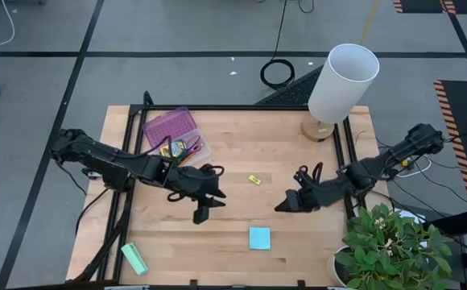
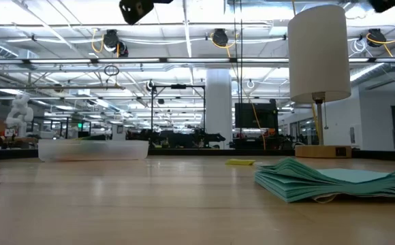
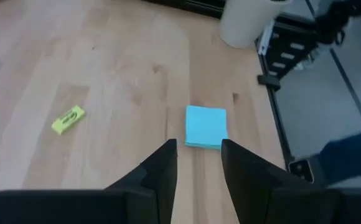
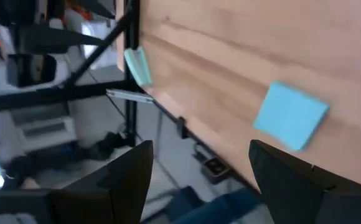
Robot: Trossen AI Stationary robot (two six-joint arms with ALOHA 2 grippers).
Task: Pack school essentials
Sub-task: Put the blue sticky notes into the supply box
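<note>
While both arms are hovering mid-table, the sticky-note pad [image 1: 259, 238] is lying flat near the front edge, apart from the box [image 1: 175, 133]. Light, floppy stack; pinching opposite edges seems best. Left gripper [image 3: 196, 163] is gaping slightly; right gripper [image 4: 199, 168] wide apart, both empty.

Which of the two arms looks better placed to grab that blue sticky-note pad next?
Probably the left. The left gripper is open and its wrist view shows the cyan sticky-note pad right ahead of its fingers. The right gripper, also open, sees it off to one side.
</note>
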